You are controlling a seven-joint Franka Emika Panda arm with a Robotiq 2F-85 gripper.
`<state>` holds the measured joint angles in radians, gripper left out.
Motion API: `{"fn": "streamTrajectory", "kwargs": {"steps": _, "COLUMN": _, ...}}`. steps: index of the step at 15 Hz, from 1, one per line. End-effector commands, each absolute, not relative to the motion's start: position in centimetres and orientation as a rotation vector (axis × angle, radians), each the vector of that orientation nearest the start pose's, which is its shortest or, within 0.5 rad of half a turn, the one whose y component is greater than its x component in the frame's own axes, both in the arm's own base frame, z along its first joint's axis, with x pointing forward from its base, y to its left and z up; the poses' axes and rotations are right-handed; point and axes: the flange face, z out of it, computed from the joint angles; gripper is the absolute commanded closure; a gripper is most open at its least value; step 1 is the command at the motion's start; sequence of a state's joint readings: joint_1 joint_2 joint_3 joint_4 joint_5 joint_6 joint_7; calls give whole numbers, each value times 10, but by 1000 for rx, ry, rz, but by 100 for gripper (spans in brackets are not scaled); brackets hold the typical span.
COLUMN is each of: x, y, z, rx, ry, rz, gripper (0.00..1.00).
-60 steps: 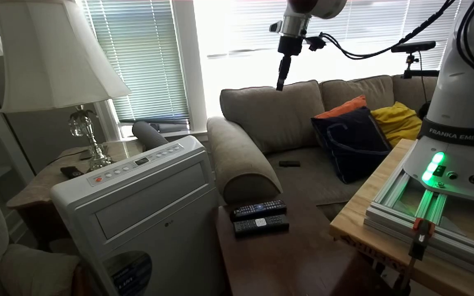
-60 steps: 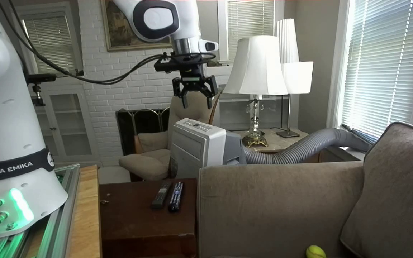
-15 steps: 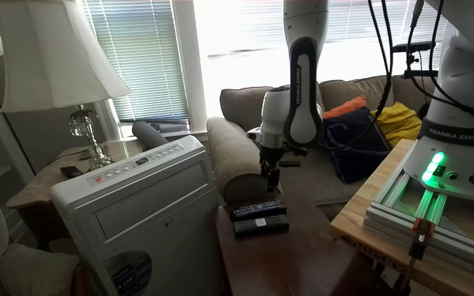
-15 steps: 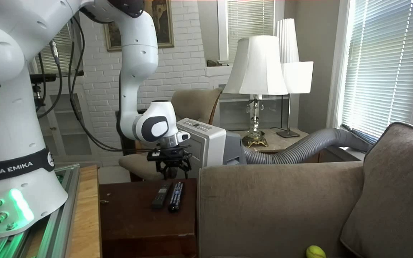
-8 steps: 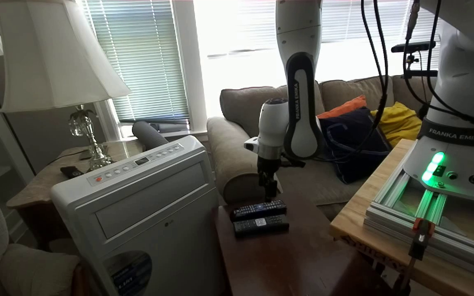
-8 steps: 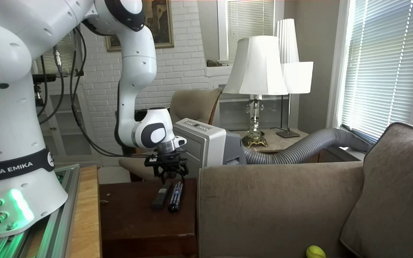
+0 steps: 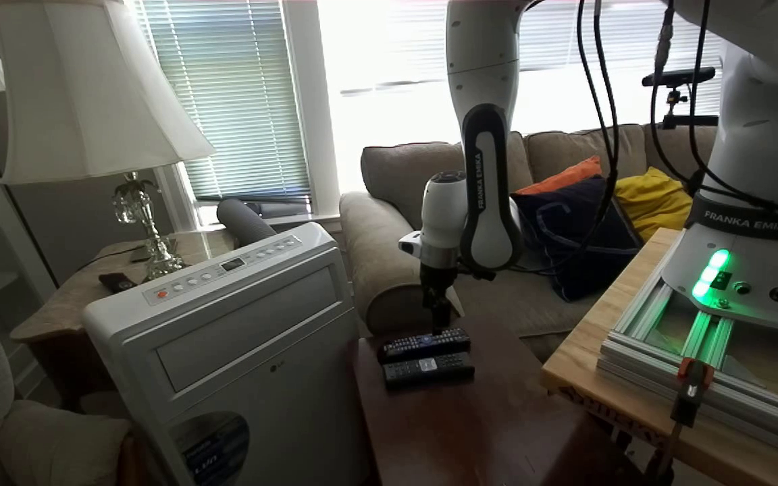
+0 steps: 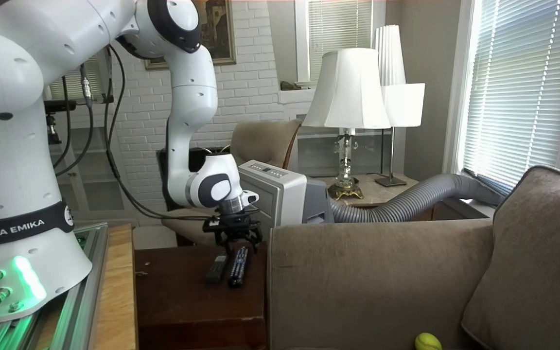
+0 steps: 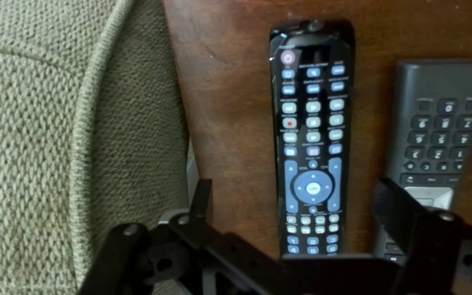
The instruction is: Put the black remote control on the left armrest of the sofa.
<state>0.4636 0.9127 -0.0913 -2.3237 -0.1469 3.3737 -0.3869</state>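
A glossy black remote with blue and white buttons [image 9: 313,123] lies on the brown side table, and it shows in both exterior views [image 7: 402,349] [image 8: 238,267]. A wider dark grey remote [image 9: 436,123] lies beside it [image 8: 217,268]. My gripper [image 9: 292,190] is open and empty, pointing down just above the glossy remote, one finger on each side; it shows in both exterior views [image 7: 437,329] [image 8: 241,250]. The sofa's left armrest [image 7: 379,250] is beside the table, also in view here [image 8: 372,272] [image 9: 27,164]. A plain black oblong on the sofa seat is hidden behind my arm.
A white air conditioner [image 7: 247,317] stands by the table [image 7: 470,432], its grey hose [image 8: 401,197] behind. Cushions [image 7: 571,236] lie on the sofa [image 7: 409,172]. A lamp [image 8: 348,92] stands on a marble table. A tennis ball [image 8: 427,341] is on the sofa.
My gripper has come down from high in front of the sofa to over the table. In the last half second it sank slightly toward the glossy remote. The remotes have not moved.
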Motion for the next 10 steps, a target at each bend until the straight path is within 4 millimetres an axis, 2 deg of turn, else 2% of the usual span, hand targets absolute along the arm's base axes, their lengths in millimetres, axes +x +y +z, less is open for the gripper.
{"fn": "streamTrajectory", "kwargs": {"steps": 1, "x": 422, "y": 168, "z": -40, "rx": -2855, "ry": -1457, "rz": -220, "gripper": 0}}
{"fn": "streamTrajectory", "kwargs": {"steps": 10, "x": 425, "y": 174, "z": -57, "rx": -2846, "ry": -1483, "rz": -209, "gripper": 0}}
